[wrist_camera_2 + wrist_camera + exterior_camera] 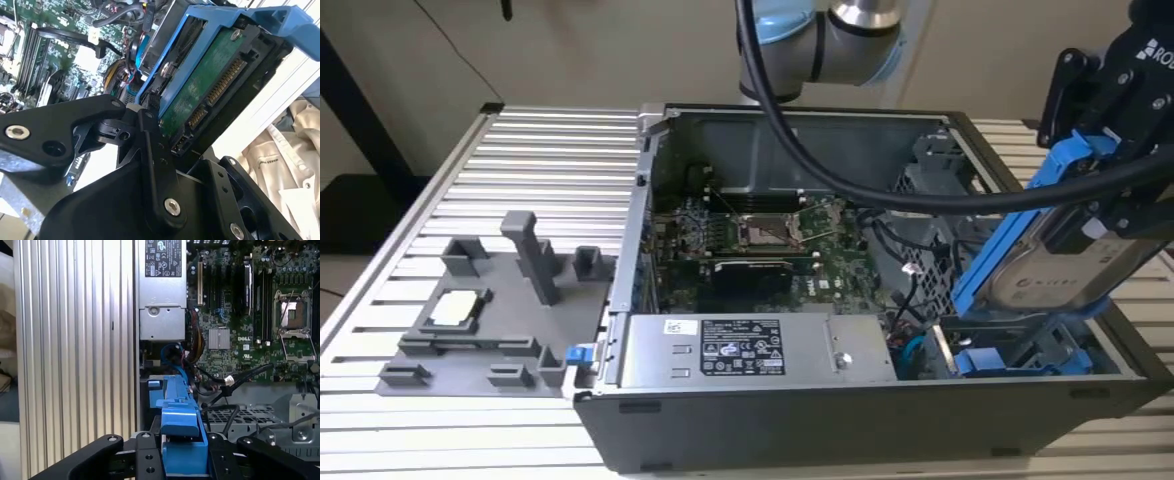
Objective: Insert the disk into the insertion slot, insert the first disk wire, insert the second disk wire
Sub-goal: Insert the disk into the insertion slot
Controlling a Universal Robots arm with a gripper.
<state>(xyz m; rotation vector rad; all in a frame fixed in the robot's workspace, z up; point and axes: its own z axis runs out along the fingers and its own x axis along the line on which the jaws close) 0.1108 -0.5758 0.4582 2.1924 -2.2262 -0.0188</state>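
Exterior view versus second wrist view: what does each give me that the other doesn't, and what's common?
Exterior view: the whole case, the power supply, a grey fixture on the table, and the disk held tilted over the case's end on the exterior view's right. Second wrist view: the disk's green circuit board and connector pins. Both: the gripper holding the disk, and the motherboard.

one disk (1063, 268), one computer case (854, 430), one power supply (734, 352)
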